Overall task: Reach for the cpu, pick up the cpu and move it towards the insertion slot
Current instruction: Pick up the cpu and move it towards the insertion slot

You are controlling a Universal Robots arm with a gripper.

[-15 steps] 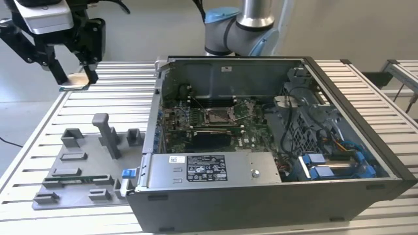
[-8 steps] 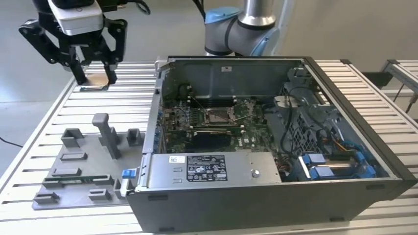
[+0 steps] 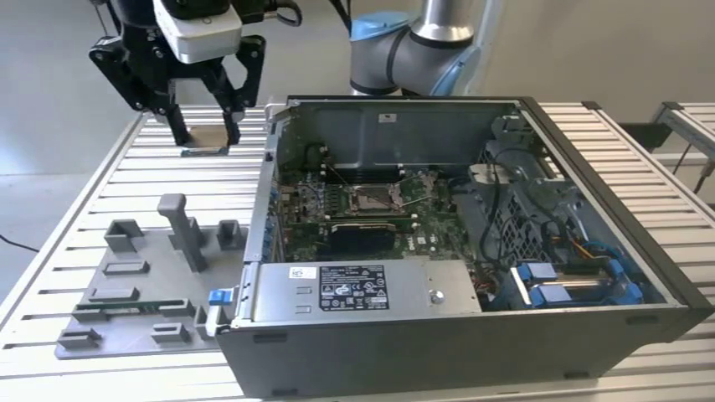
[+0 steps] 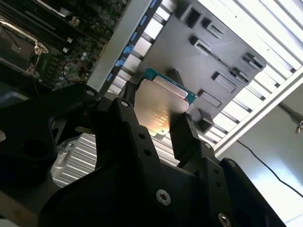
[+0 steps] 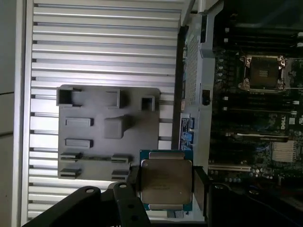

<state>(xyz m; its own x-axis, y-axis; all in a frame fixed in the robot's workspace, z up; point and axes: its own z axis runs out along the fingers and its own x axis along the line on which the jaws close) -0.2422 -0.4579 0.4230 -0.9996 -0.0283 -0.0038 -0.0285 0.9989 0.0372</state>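
Item 1. A grey fixture plate (image 3: pixel 146 285) with raised blocks lies on the slatted table (image 3: pixel 67 209) at 8 o'clock in the exterior view, just beside the case's near corner.

Item 2. The tool (image 3: pixel 204 127) hangs over the table at 10 o'clock in the exterior view, beyond the fixture plate and outside the case wall. Its two black fingers (image 3: pixel 179 126) are drawn in narrow and clamp the cpu (image 3: pixel 207 138) by opposite edges. In both wrist views the cpu (image 4: pixel 161 106) (image 5: pixel 165 182) sits flat between the fingers, silvery top towards the cameras, green edge showing. It is clear of the fixture plate (image 5: pixel 109 132).

Item 3. The open computer case (image 3: pixel 335 352) occupies the centre and the exterior view's right, lying on its side on the table with the green board exposed.

Item 4. The insertion slot (image 3: pixel 369 198) sits near the middle of the board, metal frame around a dark centre. It lies at 4 o'clock from the tool, well apart from the cpu. The first wrist view shows the slot (image 5: pixel 262 72) unoccupied.
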